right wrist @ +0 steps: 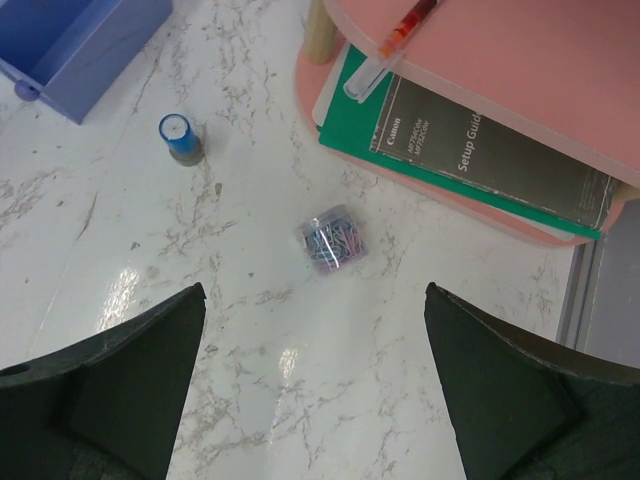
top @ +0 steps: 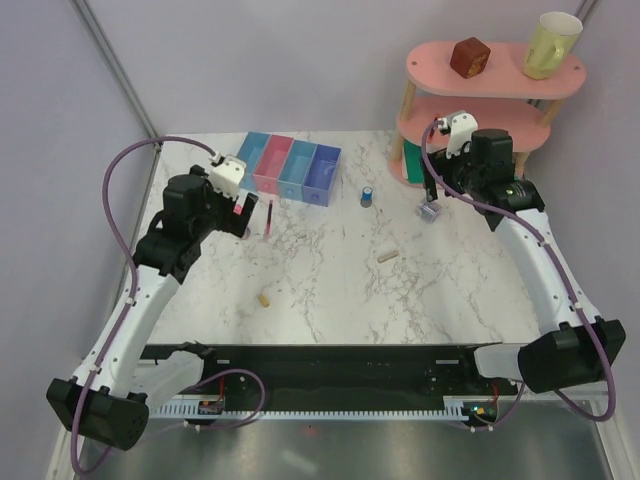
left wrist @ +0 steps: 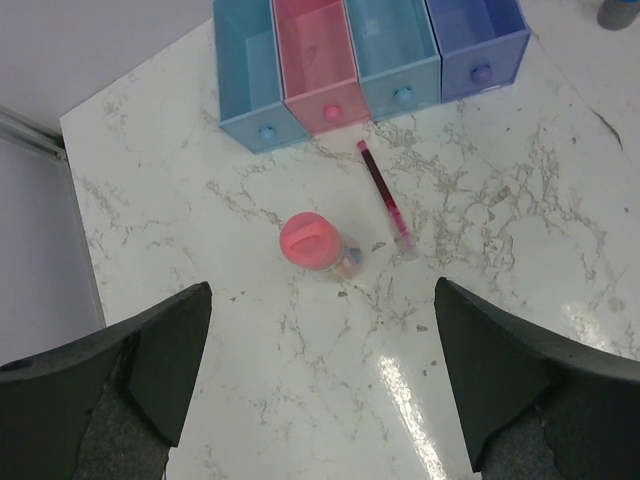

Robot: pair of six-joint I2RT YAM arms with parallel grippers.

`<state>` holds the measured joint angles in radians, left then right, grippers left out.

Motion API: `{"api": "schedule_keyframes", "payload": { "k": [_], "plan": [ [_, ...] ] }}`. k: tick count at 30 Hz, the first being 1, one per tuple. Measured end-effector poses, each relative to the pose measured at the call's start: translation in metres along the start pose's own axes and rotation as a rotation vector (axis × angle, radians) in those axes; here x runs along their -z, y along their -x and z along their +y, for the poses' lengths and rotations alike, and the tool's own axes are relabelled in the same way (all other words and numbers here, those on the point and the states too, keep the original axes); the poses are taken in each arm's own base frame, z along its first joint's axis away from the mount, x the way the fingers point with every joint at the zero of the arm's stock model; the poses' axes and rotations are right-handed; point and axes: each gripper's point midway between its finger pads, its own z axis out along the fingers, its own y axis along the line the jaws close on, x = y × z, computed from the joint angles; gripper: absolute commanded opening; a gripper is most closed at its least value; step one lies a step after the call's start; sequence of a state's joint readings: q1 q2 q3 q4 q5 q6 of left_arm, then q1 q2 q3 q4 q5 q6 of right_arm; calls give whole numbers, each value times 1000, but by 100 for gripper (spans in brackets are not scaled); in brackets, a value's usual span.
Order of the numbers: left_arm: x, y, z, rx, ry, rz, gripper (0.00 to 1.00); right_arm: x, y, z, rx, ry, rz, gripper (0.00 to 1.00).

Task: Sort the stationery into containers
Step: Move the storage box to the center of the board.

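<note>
Two arms are out over the table [top: 340, 310], each with its claw spread wide and holding nothing. From the left wrist view, the left claw [left wrist: 320, 335] has the pink cylinder [left wrist: 310, 242] standing upright just ahead of its open gap, almost centred between the fingers. The red pen [left wrist: 385, 200] lies flat just beside the cylinder on the right. Its long axis points away toward the row of bins [left wrist: 330, 108], so it runs crosswise to the closing line of the fingers. The right claw [right wrist: 312, 335] sits the same way over the clear tub [right wrist: 330, 240], with the blue cylinder [right wrist: 180, 138] well off to its left. I'd judge each arm is nearest its own piece. The two beige pieces [top: 387, 256] lie mid-table between the arms.
</note>
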<state>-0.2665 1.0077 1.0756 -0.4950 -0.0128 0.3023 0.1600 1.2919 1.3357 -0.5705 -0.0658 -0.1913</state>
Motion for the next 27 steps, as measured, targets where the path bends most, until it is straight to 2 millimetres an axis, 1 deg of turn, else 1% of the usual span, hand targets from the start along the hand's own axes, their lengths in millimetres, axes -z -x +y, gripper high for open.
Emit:
{"api": "schedule_keyframes", "payload": {
  "k": [3,5,8,10,12,14,16,19,22,23,27],
  "plan": [
    [-6,-11,-2,-55,9,14,100,-12,3,-8,-28,-39,14,98],
    [-9,-14,-1,-73,20,19,100,-16,5,-9,-43,-49,12,98],
    [-20,-11,2,-81,32,17,100,-16,12,-11,-62,-58,-11,98],
    [-34,-9,3,-82,28,37,100,-14,16,-11,-66,-61,-30,98],
    [-55,-4,3,-82,20,52,100,-9,21,-10,-65,-57,-56,98],
    [-76,0,1,-82,1,61,100,-1,23,-9,-57,-52,-81,98],
    [-94,3,-1,-83,-13,69,100,8,19,-7,-42,-51,-95,98],
    [-129,12,-3,-84,-32,74,100,18,12,-5,-18,-52,-100,98],
    [-170,22,-2,-83,-36,77,98,24,5,-4,8,-51,-98,98],
    [-184,22,-2,-81,-37,83,98,25,3,-3,14,-50,-96,98],
    [-235,28,-2,-61,-33,86,97,30,2,-3,29,-51,-98,98]
  ]
}}
